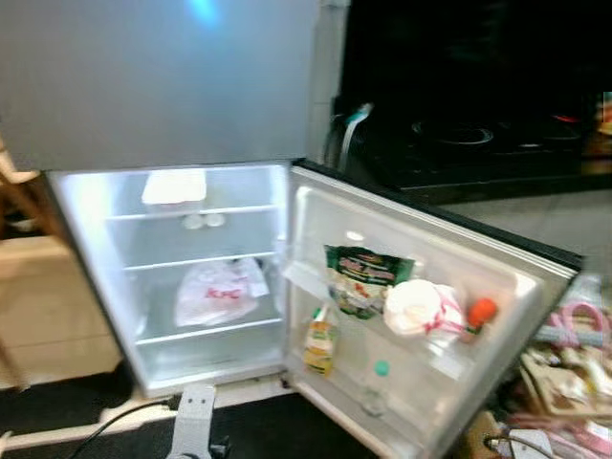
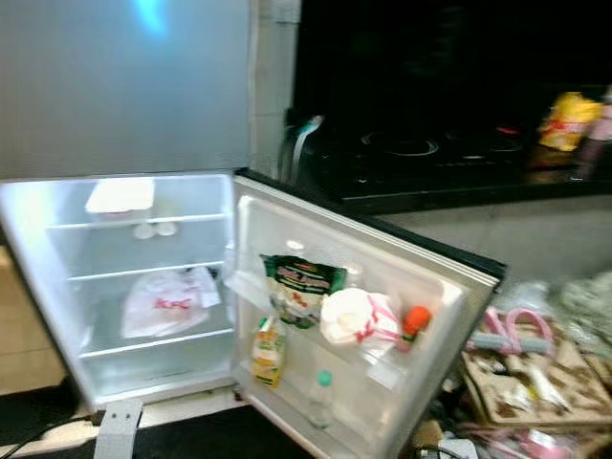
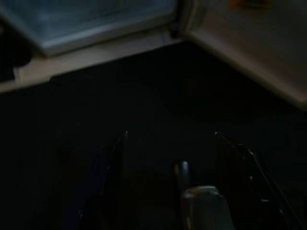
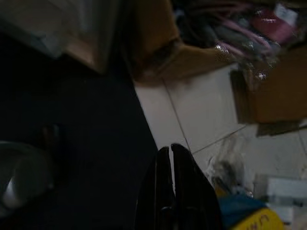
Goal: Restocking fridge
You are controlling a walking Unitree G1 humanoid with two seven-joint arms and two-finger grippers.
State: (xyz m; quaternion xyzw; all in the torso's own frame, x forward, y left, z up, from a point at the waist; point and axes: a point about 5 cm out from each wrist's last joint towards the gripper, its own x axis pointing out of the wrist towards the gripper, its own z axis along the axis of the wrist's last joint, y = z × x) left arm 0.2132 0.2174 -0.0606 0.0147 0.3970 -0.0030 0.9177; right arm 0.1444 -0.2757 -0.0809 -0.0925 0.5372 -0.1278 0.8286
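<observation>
Fridge (image 1: 86, 206) sits at the lower left of the head view with its door (image 1: 535, 287) swung wide toward the lower right, so access is sorted. Inside, a white tray (image 1: 174, 186) is on the top shelf, two eggs (image 1: 203, 221) just under it, and a KFC bag (image 1: 220, 292) on the middle shelf; the bottom shelf looks bare. The door rack holds a green packet (image 1: 363, 277), a white bag (image 1: 421, 308), an orange cap (image 1: 482, 311), a yellow carton (image 1: 320, 342) and a bottle (image 1: 378, 387) lower down. Both arms hang low and carry nothing: the left gripper (image 3: 168, 158) has its fingers spread wide over a dark mat (image 3: 96, 96), and the right gripper (image 4: 171, 177) has its fingers pressed together above the tile floor (image 4: 201, 110). So my guess is nothing's been picked up yet and the next job is fetching stock, maybe from the clutter (image 1: 564, 382) at the lower right, though it's too blurry to name anything there. Tip: turn and steady first, grab one item squarely, and aim for the bottom shelf, keeping clear of the door edge and the cable (image 1: 115, 426) on the floor.
</observation>
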